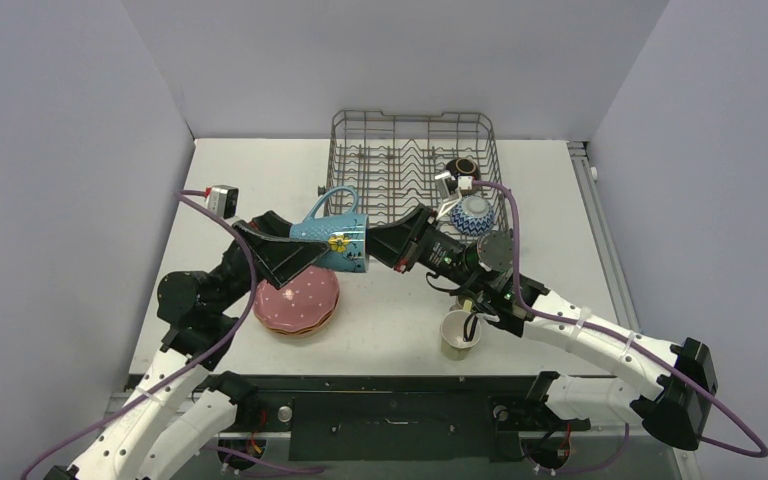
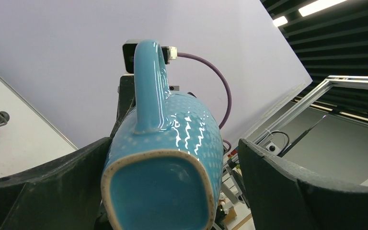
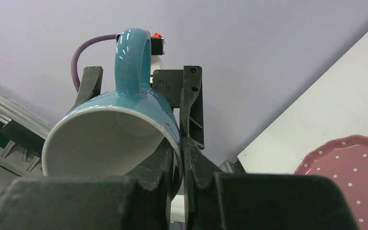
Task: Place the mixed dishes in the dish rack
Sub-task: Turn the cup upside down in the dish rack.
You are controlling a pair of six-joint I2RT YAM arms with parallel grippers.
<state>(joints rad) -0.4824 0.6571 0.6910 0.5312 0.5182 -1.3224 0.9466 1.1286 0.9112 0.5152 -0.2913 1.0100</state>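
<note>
**While the light-blue mug (image 1: 332, 238) is hanging mid-air**

Likely slippery and breakable, it is hovering by the dish rack's (image 1: 412, 130) near left corner. The right tool (image 1: 375, 240) is pinching its rim, probably the surest hold, and the left tool (image 1: 305, 250) is gaping around its base. A dark-brown bowl (image 1: 463, 167) and a patterned bowl (image 1: 472, 213) are sitting inside.

1. The left arm (image 1: 175, 410) and the right arm (image 1: 600, 340) both had smooth white moulded shells, broken up by chunky black joint housings (image 1: 675, 400).
2. The left tool (image 1: 305, 255) and the right tool (image 1: 388, 240) were matt black, with broad, wedge-shaped fingers (image 2: 297, 191).
3. A purple cable (image 1: 215, 330) was strung along each arm, ending at a small boxy camera (image 1: 222, 198) with a red-and-white plug.
4. A flat black bracket plate (image 3: 165, 85) on the left tool showed a tight cluster of small screw heads.
5. A round grey motor face (image 1: 493, 250) sat near the right wrist.
</note>
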